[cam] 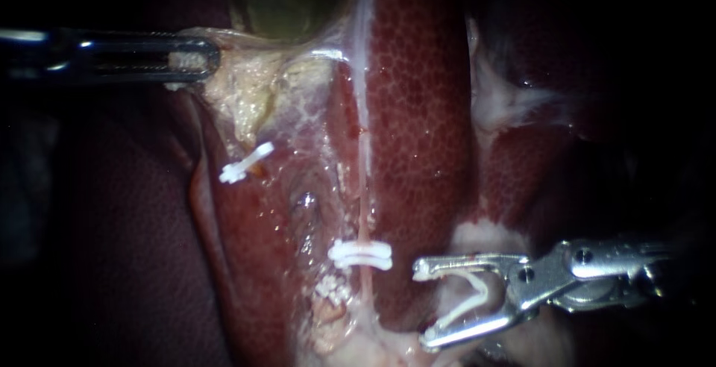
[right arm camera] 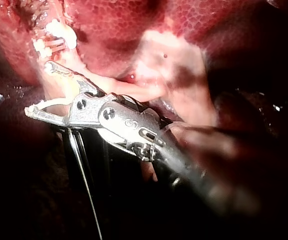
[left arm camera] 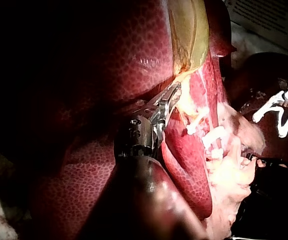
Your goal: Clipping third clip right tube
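Darkness rings the mottled red liver. The right tube is a thin pale strand with its long axis running 12 to 6 o'clock, carrying two white clips low down. It lies just at 9 o'clock from the right instrument, whose spread jaws cradle a loaded clip, mouth facing 9. This is the nearer instrument. The left instrument, well off toward 10 o'clock, pinches pale tissue under the gallbladder.
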Robot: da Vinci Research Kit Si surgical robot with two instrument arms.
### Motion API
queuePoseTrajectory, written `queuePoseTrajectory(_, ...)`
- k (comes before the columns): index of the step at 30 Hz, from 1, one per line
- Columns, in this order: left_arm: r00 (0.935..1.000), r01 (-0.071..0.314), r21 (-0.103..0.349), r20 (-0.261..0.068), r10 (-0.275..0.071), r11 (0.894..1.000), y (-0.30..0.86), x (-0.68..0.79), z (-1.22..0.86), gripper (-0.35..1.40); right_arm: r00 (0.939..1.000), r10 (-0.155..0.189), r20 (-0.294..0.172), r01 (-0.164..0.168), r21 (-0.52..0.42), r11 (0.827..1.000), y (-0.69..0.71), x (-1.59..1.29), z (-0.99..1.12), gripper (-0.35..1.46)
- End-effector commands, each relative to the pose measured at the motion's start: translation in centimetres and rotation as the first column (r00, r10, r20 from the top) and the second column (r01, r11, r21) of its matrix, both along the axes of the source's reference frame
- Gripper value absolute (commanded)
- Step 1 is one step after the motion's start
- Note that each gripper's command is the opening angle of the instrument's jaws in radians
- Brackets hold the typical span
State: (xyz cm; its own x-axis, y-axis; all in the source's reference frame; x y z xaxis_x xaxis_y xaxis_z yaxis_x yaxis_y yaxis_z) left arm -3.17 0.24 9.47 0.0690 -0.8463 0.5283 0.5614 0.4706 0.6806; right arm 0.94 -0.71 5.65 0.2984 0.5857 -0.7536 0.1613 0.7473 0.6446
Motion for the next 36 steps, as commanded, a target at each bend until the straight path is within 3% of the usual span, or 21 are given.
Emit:
queuePoseTrajectory(1,1.0000,0.001,-0.001,-0.001,-0.001,1.000,0.00,0.00,0.00,-0.18,1.0000,0.000,0.000,0.000,0.000,1.000,0.00,0.00,0.00,0.60)
queuePoseTrajectory(11,1.0000,0.002,-0.002,-0.002,-0.002,1.000,-0.02,0.00,0.00,-0.18,1.0000,0.002,0.001,-0.002,0.000,1.000,0.01,0.02,0.02,0.60)
queuePoseTrajectory(19,1.0000,0.003,-0.002,-0.003,-0.003,1.000,-0.02,0.00,0.00,-0.18,0.9998,0.020,0.007,-0.020,-0.003,1.000,0.08,0.11,0.21,0.60)
queuePoseTrajectory(36,1.0000,0.006,-0.005,-0.006,-0.006,1.000,-0.05,-0.05,0.03,-0.18,0.9943,0.091,0.056,-0.092,0.006,0.996,0.52,0.34,0.89,0.60)
